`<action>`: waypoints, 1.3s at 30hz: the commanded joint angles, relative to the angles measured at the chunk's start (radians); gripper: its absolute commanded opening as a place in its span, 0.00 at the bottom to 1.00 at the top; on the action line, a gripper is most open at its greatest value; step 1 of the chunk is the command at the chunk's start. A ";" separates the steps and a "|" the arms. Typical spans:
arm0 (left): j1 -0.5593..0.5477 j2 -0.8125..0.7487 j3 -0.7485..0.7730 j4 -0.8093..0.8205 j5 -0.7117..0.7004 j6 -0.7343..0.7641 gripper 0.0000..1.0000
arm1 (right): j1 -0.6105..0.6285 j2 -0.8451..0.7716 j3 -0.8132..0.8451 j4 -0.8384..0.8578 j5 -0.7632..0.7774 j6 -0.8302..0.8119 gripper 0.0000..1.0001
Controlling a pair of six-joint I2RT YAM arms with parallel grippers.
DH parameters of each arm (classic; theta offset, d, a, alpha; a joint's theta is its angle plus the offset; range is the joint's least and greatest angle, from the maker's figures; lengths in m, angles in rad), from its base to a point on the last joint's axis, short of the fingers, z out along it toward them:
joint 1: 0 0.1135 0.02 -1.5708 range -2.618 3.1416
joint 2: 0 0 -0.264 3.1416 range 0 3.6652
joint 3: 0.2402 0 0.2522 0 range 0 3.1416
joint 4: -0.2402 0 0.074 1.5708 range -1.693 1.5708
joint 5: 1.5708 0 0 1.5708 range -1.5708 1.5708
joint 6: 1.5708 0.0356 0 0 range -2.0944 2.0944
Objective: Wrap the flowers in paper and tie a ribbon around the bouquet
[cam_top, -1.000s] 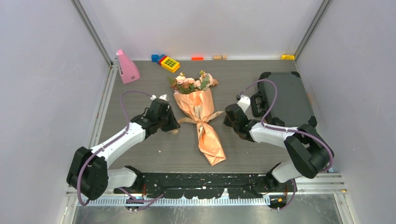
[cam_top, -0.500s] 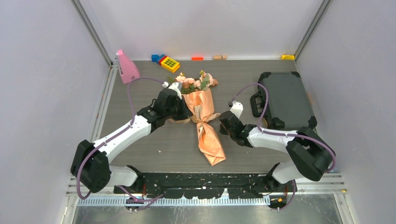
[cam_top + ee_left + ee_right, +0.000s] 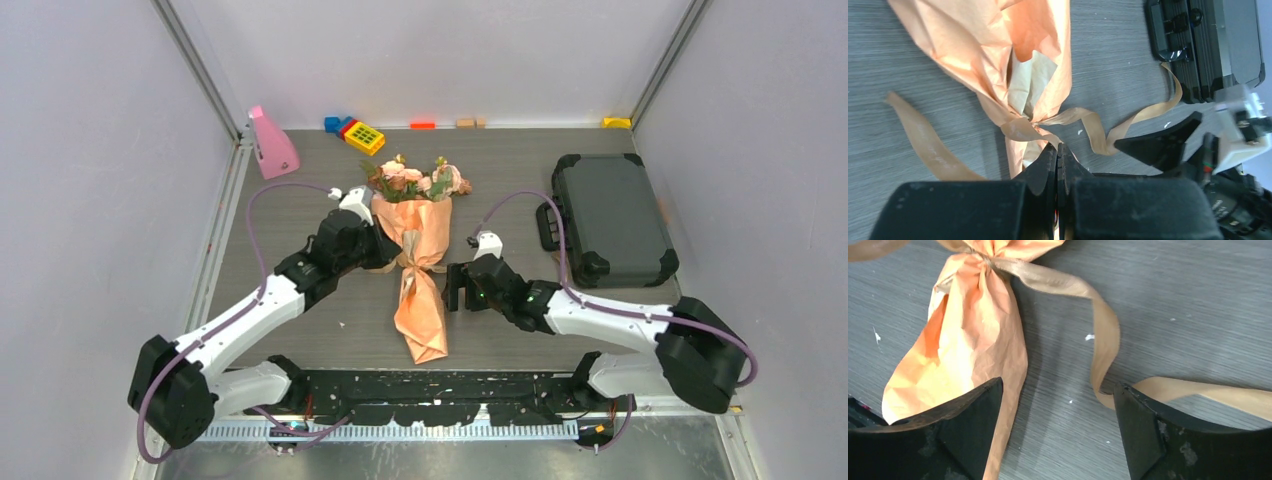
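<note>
The bouquet lies mid-table in the top view: pink flowers (image 3: pixel 415 180) above a cone of peach paper (image 3: pixel 420 320). A tan ribbon (image 3: pixel 1020 128) is knotted round the cone's waist. My left gripper (image 3: pixel 392 260) (image 3: pixel 1057 146) sits against the knot from the left and is shut on a strand of ribbon coming off it. The ribbon's left tail (image 3: pixel 923 142) hangs from my left gripper. My right gripper (image 3: pixel 455 288) (image 3: pixel 1058 385) stands open just right of the cone with only table between its fingers. The right ribbon tail (image 3: pixel 1105 335) curls past its right finger.
A dark hard case (image 3: pixel 610 215) (image 3: pixel 1208 45) lies at the right. A pink object (image 3: pixel 270 145) and coloured toy blocks (image 3: pixel 360 133) sit along the back wall. Bare grey tabletop shows on both sides of the cone's lower end.
The right gripper opened, let go of the ribbon tail and moved toward the front of the table. The left gripper rose beside the knot. The cone's lower end swung left.
</note>
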 commanded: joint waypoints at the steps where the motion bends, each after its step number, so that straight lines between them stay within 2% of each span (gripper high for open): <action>1: -0.002 -0.066 -0.042 0.052 -0.043 0.013 0.00 | 0.000 -0.149 0.001 -0.094 0.134 0.005 0.89; 4: -0.003 -0.071 -0.056 0.083 -0.012 0.017 0.00 | -0.001 -0.260 0.003 -0.217 0.354 0.103 0.91; 7: -0.003 -0.058 -0.054 0.097 0.037 0.023 0.00 | -0.034 -0.362 0.017 -0.431 0.571 0.286 0.92; 9: -0.004 -0.045 -0.050 0.101 0.054 0.024 0.00 | -0.091 -0.411 0.026 -0.533 0.604 0.315 0.92; 13: -0.003 -0.020 -0.046 0.115 0.082 0.030 0.00 | -0.301 -0.434 0.023 -0.605 0.504 0.330 0.92; 16: -0.005 -0.013 -0.048 0.114 0.073 0.033 0.00 | -0.431 -0.392 0.010 -0.600 0.463 0.323 0.89; 21: -0.005 -0.019 -0.055 0.109 0.066 0.042 0.00 | -0.533 -0.279 -0.016 -0.489 0.435 0.318 0.84; 25: -0.004 -0.031 -0.069 0.109 0.058 0.047 0.00 | -0.555 -0.165 -0.034 -0.374 0.378 0.332 0.74; 29: -0.008 -0.041 -0.083 0.116 0.060 0.050 0.00 | -0.565 -0.074 -0.036 -0.307 0.400 0.358 0.66; 39: -0.052 -0.015 -0.079 0.130 0.068 0.082 0.00 | -0.585 0.038 -0.081 -0.199 0.397 0.363 0.56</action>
